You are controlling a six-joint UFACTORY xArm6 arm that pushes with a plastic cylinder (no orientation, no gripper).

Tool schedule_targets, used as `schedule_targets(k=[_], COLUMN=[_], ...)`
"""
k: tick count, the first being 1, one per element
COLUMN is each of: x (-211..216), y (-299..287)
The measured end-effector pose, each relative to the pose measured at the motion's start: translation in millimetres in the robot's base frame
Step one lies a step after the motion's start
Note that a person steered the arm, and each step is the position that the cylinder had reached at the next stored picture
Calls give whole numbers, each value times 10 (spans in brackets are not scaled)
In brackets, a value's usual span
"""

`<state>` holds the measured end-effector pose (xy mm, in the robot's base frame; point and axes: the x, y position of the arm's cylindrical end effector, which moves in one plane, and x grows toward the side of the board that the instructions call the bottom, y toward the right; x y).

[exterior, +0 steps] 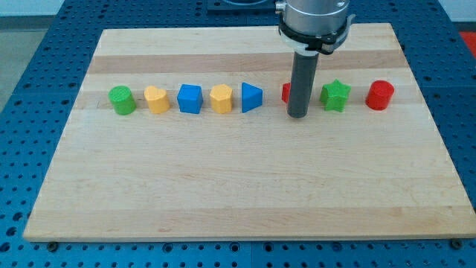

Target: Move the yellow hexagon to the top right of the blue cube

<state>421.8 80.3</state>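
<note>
Presently, on the counter (245, 186), one row: green cylinder (122, 100), yellow block (156, 99), blue cube (190, 98), yellow hexagon (221, 98) just right of it, blue triangle (251, 97), red block (285, 93) partly hidden behind my tip (298, 115), green star (335, 95), red cylinder (380, 95). No pincer fitted; nothing held.

place: lab/workshop bench | evidence: blue perforated mounting table (30, 45); wooden board (245, 179); robot arm (313, 18)

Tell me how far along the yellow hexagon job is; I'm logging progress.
Nothing looks done: the yellow hexagon sits in the row, directly right of the blue cube, not up-right of it. In hand: my tip stands well to the view's right, in front of a partly hidden red block, touching neither. Left: reach the hexagon and push it upward.
</note>
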Motion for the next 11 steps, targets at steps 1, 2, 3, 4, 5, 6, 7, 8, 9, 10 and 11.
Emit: schedule_targets(k=[1,2,3,4,5,6,7,8,9,10,11], x=[80,284,282,213,-33,-352,-598,-586,-468,-411,-482], y=[-14,-281,-718,-1014,-1041,-1041,-1057,-1057,-1135,-1113,-950])
